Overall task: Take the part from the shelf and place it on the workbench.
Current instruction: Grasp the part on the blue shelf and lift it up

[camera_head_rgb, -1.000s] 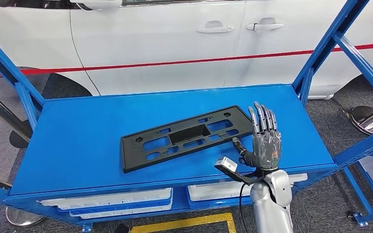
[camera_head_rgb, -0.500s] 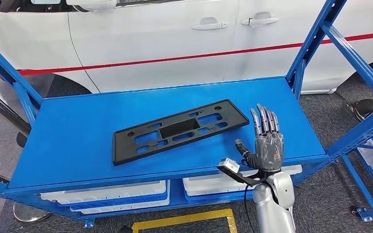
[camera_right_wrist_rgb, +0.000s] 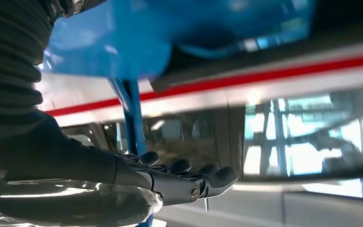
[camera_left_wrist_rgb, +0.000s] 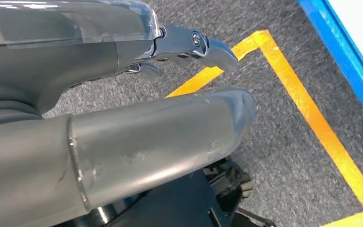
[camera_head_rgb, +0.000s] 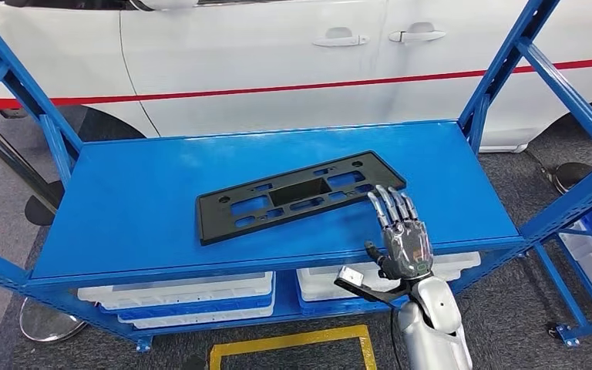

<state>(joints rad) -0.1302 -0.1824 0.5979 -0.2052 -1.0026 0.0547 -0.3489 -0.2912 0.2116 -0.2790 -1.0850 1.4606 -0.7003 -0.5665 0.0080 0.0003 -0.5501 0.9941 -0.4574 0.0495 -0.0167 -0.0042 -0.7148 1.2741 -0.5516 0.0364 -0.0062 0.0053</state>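
On shelf (camera_head_rgb: 123, 223): part (camera_head_rgb: 297, 194); white bins (camera_head_rgb: 177, 297) below.

The right arm (camera_head_rgb: 430, 333) rises from the lower edge of the head view, silver and nearly upright, with a small camera bracket jutting from the wrist toward the robot's left. The right hand (camera_head_rgb: 402, 237) is raised above it, back toward the camera, fingers (camera_head_rgb: 389, 205) stretched out straight and close together, thumb (camera_head_rgb: 373, 253) held out to the side, holding nothing. In the right wrist view the same fingers (camera_right_wrist_rgb: 189, 182) lie extended side by side (blurred). The left hand (camera_left_wrist_rgb: 123, 118) hangs low, thick grey thumb (camera_left_wrist_rgb: 170, 137) extended, darker fingers (camera_left_wrist_rgb: 203, 46) slightly curved and apart from it, gripping nothing.
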